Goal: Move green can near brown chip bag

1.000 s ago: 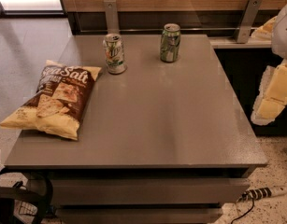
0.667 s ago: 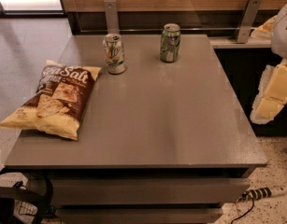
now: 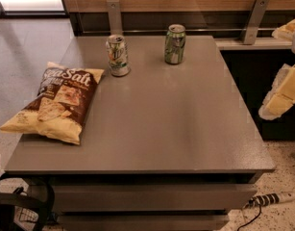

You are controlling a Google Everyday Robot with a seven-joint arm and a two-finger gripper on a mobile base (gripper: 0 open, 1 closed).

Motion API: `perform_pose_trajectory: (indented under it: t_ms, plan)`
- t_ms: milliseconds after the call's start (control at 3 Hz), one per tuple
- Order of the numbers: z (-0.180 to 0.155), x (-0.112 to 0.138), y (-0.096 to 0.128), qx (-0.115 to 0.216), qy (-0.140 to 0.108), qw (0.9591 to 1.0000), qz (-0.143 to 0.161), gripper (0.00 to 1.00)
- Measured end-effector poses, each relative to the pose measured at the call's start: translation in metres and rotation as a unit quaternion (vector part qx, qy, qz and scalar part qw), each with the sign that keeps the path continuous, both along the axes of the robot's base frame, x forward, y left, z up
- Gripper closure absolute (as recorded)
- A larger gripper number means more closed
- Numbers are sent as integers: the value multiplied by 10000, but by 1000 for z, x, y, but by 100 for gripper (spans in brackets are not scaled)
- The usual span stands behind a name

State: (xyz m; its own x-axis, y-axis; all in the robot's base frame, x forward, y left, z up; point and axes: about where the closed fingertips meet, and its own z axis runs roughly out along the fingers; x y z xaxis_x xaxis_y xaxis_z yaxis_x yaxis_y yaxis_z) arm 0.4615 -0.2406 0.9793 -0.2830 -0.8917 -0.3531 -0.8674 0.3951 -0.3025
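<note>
The green can [image 3: 175, 44] stands upright at the back of the grey table [image 3: 161, 129], right of centre. The brown chip bag [image 3: 55, 100] lies flat at the table's left edge, "Sea Salt" lettering facing up. My gripper [image 3: 281, 93] shows as pale yellow and white parts at the right edge of the view. It is off the table's right side, well to the right of the can and lower in the view, and touches nothing.
A whiter can with a green and red logo [image 3: 118, 55] stands between the bag and the green can. A wood-and-glass partition with metal brackets [image 3: 255, 20] runs behind the table. A power strip [image 3: 272, 198] lies on the floor at lower right.
</note>
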Motion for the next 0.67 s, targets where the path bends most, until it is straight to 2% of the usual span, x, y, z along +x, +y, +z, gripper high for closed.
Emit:
perform_pose_trajectory:
  t_ms: [333,667]
  plan:
    - [-5,19,-11,873,-450,9942,-433,0]
    - [-10,61,-3,2174,-1178,9670,-612,0]
